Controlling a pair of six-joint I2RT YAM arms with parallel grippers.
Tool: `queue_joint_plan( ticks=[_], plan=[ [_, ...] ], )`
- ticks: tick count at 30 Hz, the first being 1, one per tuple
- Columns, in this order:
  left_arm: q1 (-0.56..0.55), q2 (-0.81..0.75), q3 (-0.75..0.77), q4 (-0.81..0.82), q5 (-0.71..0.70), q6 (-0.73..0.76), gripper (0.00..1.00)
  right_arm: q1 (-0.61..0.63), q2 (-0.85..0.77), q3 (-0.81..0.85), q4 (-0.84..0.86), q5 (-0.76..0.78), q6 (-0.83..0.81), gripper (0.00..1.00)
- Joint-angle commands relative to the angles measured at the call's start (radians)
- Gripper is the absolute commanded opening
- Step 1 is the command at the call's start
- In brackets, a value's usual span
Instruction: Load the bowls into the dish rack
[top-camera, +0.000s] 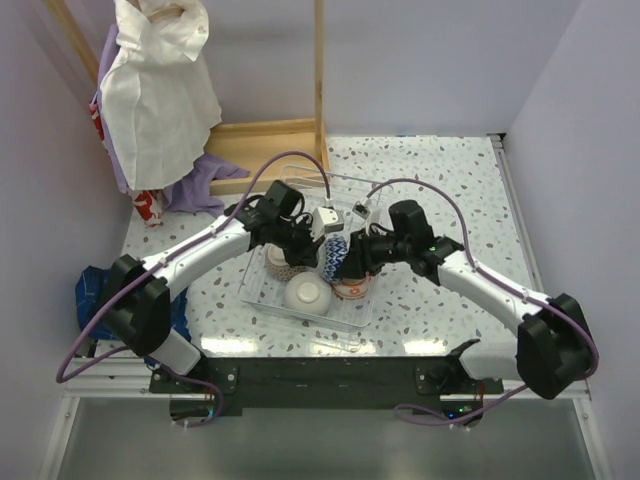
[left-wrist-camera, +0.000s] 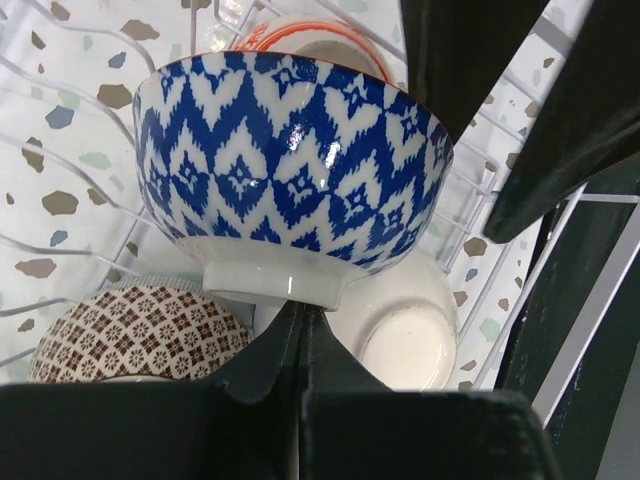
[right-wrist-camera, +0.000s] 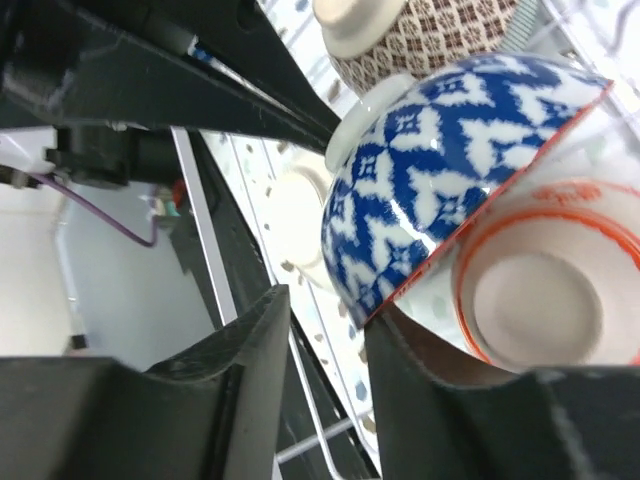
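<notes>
Blue-patterned bowl (top-camera: 334, 257) tipped on edge in dish rack (top-camera: 262, 297), foot toward closed left hand (left-wrist-camera: 300, 340); right hand (right-wrist-camera: 330, 330) narrow.

The table (top-camera: 450, 200) has a white top flecked with grey and brown speckles. The wire dish rack (top-camera: 262, 297) sits on it near the front edge, about midway across. At the back left, a wooden frame (top-camera: 268, 140) stands on the top, and purple cloth (top-camera: 205, 183) spills onto the surface beside it, next to a small red-and-white item (top-camera: 146, 207).
</notes>
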Motion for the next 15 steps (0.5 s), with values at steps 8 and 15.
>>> queue_joint_plan(
  ticks=[8,15],
  plan=[
    [-0.033,0.045,0.048,0.106,0.072,-0.045,0.00,0.007,-0.221,0.059,-0.314,0.139,-0.234,0.49],
    [-0.047,0.076,0.098,0.118,0.076,-0.065,0.00,0.007,-0.228,0.064,-0.308,0.162,-0.219,0.49]
  ],
)
